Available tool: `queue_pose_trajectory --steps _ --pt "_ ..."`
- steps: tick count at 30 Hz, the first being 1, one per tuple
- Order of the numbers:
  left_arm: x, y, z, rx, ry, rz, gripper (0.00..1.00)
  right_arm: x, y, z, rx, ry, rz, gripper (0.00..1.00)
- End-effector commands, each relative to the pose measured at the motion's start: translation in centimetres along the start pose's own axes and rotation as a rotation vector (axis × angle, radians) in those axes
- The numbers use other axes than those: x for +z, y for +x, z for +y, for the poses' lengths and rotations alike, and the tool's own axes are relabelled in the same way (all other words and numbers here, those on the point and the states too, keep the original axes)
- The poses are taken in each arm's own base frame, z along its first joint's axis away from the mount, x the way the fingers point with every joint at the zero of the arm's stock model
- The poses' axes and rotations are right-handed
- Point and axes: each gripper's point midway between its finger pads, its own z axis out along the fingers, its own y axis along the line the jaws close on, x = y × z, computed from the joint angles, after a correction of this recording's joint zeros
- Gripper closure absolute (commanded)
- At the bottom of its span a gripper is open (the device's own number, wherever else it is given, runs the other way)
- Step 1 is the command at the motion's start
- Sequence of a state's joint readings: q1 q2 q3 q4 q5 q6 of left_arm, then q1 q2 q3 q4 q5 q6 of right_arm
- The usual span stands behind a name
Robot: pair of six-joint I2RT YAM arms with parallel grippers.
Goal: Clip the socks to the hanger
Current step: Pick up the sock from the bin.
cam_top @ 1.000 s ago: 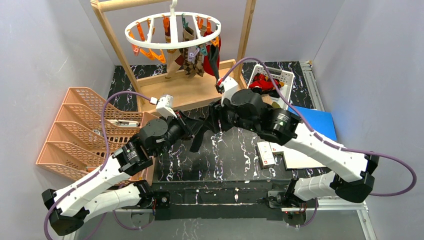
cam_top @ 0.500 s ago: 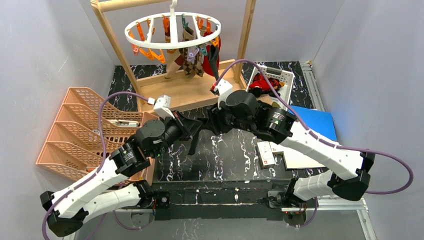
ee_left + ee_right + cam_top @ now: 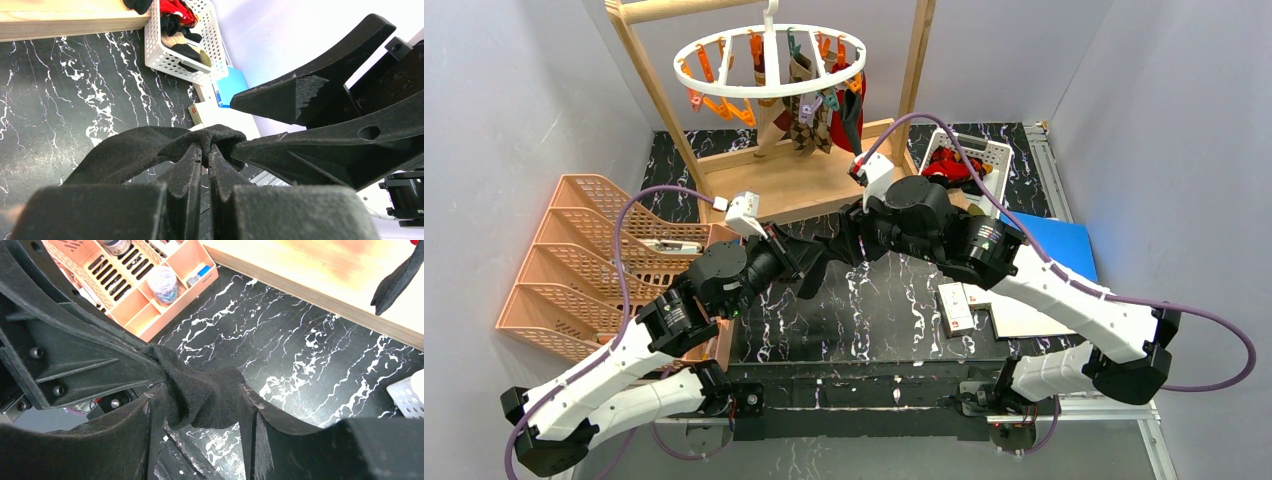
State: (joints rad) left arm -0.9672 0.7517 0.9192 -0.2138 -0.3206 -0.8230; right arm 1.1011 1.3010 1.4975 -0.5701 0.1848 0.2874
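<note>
Risk: black sock point(image 3: 135, 150) slipping out mid-handover and dropping to the marble surface point(image 3: 894, 300), well short of the hanger point(image 3: 769, 90). Likely cause: left hand point(image 3: 205, 150) letting go before the other hand has clamped. Second risk: grip landing on a bunched wad, leaving no flat edge to feed into a clip. Third: tug-of-war stretching the fabric if both pull apart.

Left hand pressed nearly together, pinching a fold of the black sock, rest of it looping back beneath. Right hand point(image 3: 200, 390) about half spread, wad of the same sock filling the gap and touching both fingers point(image 3: 150, 415); probably not squeezing yet, hard to confirm from the wrist view.

Sock held in the air, below and on the near side of the hanger. Argyle and dark socks point(image 3: 809, 115) already clipped on the hanger. More socks in the white basket point(image 3: 999, 152), right of and below the hanger.
</note>
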Motion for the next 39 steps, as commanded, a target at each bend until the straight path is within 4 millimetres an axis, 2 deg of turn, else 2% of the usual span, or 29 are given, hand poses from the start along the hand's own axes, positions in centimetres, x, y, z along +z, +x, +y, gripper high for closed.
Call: queue_pose_trajectory --steps 1,6,10,13,22,27,28,33,36,39 --pt "-0.6 -0.5 -0.4 -0.012 0.015 -0.011 1.0 -1.1 -2.8 1.3 -0.004 -0.062 -0.098 0.39" --pt "-0.7 -0.6 -0.5 -0.016 0.019 -0.012 1.0 -0.2 -2.1 1.0 -0.007 -0.043 -0.068 0.4" --pt "-0.8 -0.7 -0.5 -0.015 0.019 -0.013 1.0 0.3 -1.6 0.5 0.0 -0.013 -0.053 0.47" --pt "-1.0 -0.6 -0.4 -0.015 0.019 -0.01 1.0 0.4 -1.8 0.0 0.012 0.017 -0.062 0.56" --pt "-1.1 -0.4 0.0 -0.01 0.009 -0.009 1.0 0.0 -2.3 -0.9 0.061 0.076 -0.094 0.99" --pt "-0.8 -0.5 0.0 0.004 0.002 -0.014 1.0 -0.2 -2.4 0.3 0.081 0.012 -0.103 0.99" --pt "-0.7 -0.6 0.0 0.008 0.002 -0.018 0.96 -0.3 -2.5 0.3 0.091 0.009 -0.107 0.99" --pt "-0.5 -1.4 -0.5 0.042 0.016 -0.047 0.45 -1.3 -3.2 0.4 0.123 0.003 -0.135 0.99" --pt "-0.8 -2.2 -0.8 0.091 0.03 -0.07 0.29 -2.1 -3.5 0.2 0.129 0.012 -0.146 0.99" --pt "-1.3 -3.2 -1.1 0.159 0.052 -0.109 0.19 -2.8 -3.5 -0.2 0.13 0.032 -0.144 0.99"
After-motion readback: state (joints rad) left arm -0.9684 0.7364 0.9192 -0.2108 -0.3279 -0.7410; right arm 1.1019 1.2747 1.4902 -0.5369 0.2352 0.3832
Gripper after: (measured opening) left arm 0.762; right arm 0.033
